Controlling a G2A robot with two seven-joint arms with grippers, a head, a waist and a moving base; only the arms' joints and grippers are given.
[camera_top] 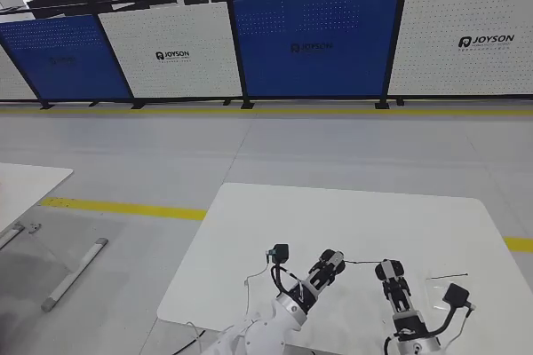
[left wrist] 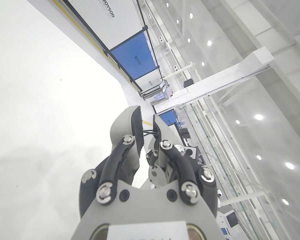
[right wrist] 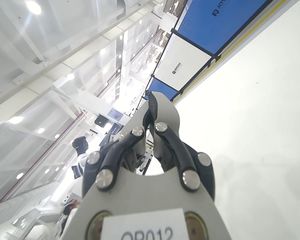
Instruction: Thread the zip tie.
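The zip tie (camera_top: pixel 362 263) is a thin black strip stretched between my two grippers above the near part of the white table (camera_top: pixel 355 213). My left gripper (camera_top: pixel 330 263) is slightly open around one end. In the left wrist view the black strip (left wrist: pixel 149 131) crosses the narrow gap between the pads of the left gripper (left wrist: pixel 147 122). My right gripper (camera_top: pixel 389 268) is at the other end. In the right wrist view the right gripper (right wrist: pixel 153 98) is pressed shut, with a small black tip (right wrist: pixel 147 92) poking out past the fingertips.
A second thin dark strip (camera_top: pixel 446 276) lies on the table to the right of the right gripper. Blue and white panel walls (camera_top: pixel 249 49) stand far behind the table. Another white table (camera_top: pixel 18 186) sits at the left.
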